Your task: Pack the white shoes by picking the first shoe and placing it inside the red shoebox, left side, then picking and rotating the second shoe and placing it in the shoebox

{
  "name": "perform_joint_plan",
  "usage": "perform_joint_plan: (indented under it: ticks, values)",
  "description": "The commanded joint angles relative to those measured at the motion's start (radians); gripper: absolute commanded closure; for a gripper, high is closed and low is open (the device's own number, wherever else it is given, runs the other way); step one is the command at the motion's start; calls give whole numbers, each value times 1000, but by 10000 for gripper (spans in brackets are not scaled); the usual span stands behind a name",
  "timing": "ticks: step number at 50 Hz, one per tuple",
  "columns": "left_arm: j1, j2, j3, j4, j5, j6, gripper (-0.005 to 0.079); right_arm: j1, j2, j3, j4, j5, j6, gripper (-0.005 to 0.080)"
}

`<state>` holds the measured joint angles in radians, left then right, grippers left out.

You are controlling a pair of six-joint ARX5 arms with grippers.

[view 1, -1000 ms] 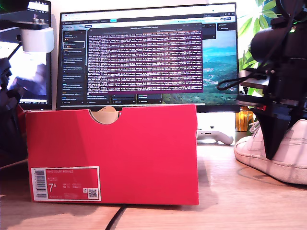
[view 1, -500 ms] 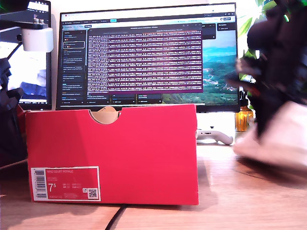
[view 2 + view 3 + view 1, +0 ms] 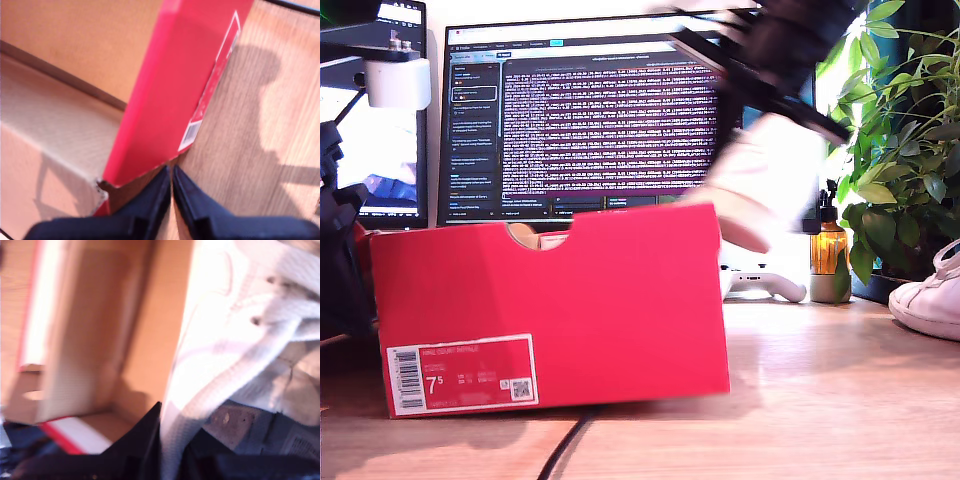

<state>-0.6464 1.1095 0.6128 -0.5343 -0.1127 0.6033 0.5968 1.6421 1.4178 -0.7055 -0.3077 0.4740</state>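
My second gripper [image 3: 165,460], pinching a white shoe [image 3: 760,185], carries it above the red shoebox [image 3: 550,310], next lowering it inside; my first gripper [image 3: 171,192], pressed together, sits at the box wall.

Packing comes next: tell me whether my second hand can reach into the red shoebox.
Probably yes. My second hand holds a white shoe over the red shoebox, whose top is open and inside looks bare. My first hand sits at a corner, outside the opening.

2 white shoes [image 3: 760,185] [image 3: 932,298], 1 red shoebox [image 3: 550,310], 2 monitors [image 3: 620,110] [image 3: 380,120]
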Motion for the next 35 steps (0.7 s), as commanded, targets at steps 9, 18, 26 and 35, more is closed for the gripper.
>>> perform_joint_plan:
  ticks: [9,18,26,35]
  values:
    - [0,10,-1,4,0,6,762,58,-35,44,183,39,82,765]
    - [0,10,-1,6,0,6,762,71,-34,44,262,63,133,765]
    - [0,10,-1,10,0,6,762,85,-18,44,318,90,158,765]
    - [0,10,-1,12,0,6,762,119,20,44,362,91,185,765]
